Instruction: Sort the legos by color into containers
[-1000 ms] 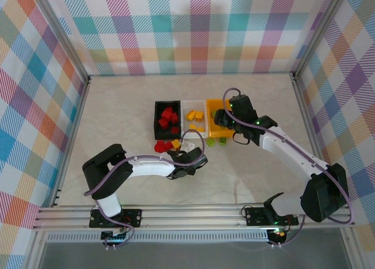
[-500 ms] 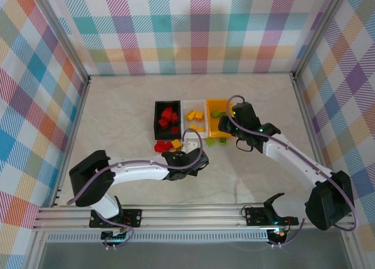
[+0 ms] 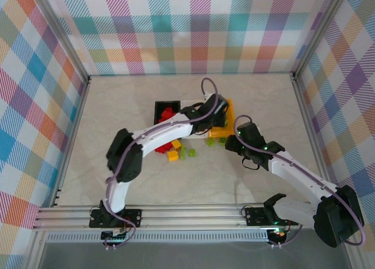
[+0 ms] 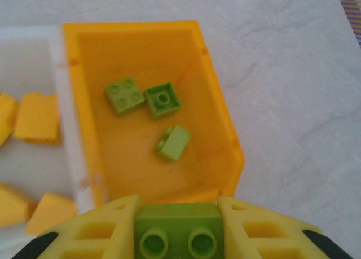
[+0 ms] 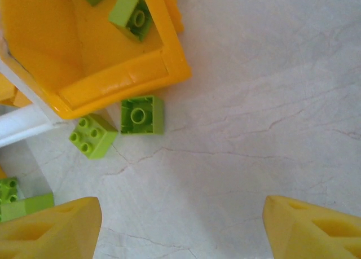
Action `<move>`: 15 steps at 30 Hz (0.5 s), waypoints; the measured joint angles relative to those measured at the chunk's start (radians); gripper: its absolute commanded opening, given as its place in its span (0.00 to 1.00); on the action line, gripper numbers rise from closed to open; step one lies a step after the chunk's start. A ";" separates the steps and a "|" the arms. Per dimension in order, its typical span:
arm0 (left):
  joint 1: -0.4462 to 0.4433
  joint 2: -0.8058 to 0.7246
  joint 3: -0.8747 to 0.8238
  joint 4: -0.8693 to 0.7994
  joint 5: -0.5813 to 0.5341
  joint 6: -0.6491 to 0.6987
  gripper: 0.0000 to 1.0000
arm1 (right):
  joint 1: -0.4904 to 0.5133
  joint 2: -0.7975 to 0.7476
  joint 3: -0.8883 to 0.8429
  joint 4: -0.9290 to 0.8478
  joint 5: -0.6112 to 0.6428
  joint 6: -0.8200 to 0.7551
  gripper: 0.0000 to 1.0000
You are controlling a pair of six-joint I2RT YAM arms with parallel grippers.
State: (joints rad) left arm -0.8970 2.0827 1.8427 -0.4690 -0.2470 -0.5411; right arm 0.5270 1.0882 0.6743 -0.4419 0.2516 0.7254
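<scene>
Left wrist view, bottom edge: the left gripper [image 4: 177, 236] pinches a lime green lego [image 4: 177, 219] between its yellow fingers [image 4: 98, 229], just above the orange bin's [image 4: 221, 123] near end wall. I'd carry it further in, over the three green bricks [image 4: 125, 95], before letting go. The right gripper [image 5: 180, 225] hangs wide open and empty over bare table [image 5: 271, 90]. From above, the left arm [image 3: 170, 128] hides much of the white bin [image 4: 63, 152].
</scene>
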 measured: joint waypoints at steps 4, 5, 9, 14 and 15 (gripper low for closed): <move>0.013 0.156 0.214 -0.080 0.018 0.012 0.35 | 0.005 -0.029 -0.021 0.002 -0.010 0.001 0.75; 0.015 0.187 0.258 -0.100 0.022 0.013 0.36 | 0.005 -0.038 -0.027 0.002 -0.013 0.001 0.76; 0.029 0.283 0.391 -0.169 0.031 0.019 0.61 | 0.011 -0.047 -0.046 0.016 -0.039 0.000 0.76; 0.049 0.297 0.426 -0.216 0.046 0.011 0.74 | 0.024 -0.045 -0.071 0.063 -0.074 0.000 0.77; 0.050 0.295 0.428 -0.216 0.048 0.011 0.77 | 0.024 -0.043 -0.074 0.069 -0.079 0.000 0.77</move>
State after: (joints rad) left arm -0.8471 2.3779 2.2704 -0.6846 -0.1993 -0.5304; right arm 0.5514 1.0451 0.6006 -0.3733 0.1730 0.7254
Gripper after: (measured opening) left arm 0.725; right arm 0.765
